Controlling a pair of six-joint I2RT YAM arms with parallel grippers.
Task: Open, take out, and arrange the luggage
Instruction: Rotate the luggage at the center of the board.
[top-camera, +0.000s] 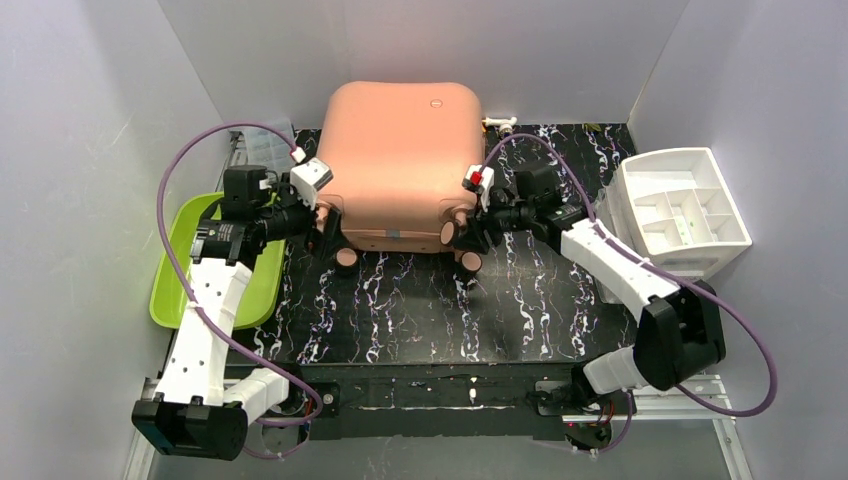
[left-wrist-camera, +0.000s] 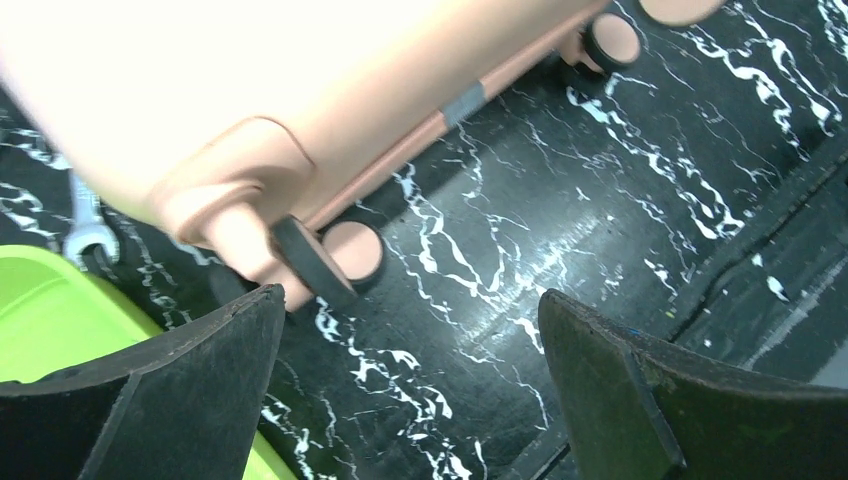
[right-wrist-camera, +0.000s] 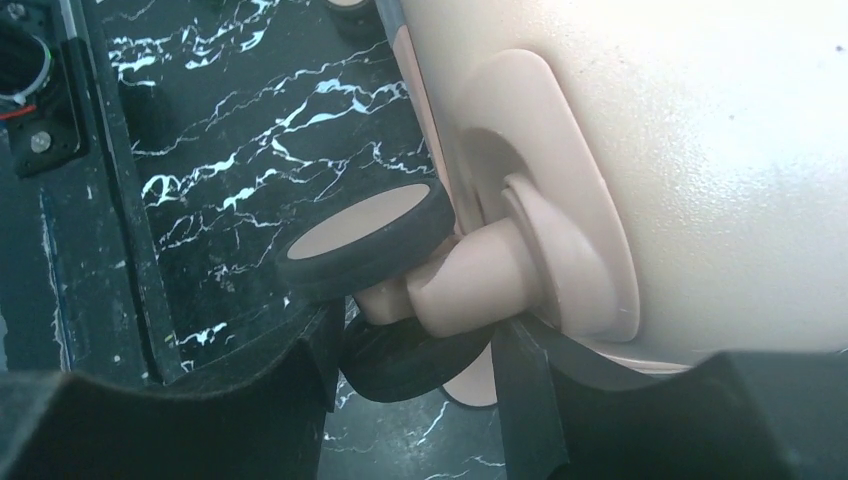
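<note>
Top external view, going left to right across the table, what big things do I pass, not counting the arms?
Lime-green plastic tray → salmon-pink hard-shell suitcase → white plastic drawer organizer.

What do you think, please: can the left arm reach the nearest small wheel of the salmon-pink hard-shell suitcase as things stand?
Probably yes. The left gripper is open and points at the dark-rimmed wheel of the salmon-pink hard-shell suitcase, with only bare marbled table between; the lime-green plastic tray lies aside.
</note>
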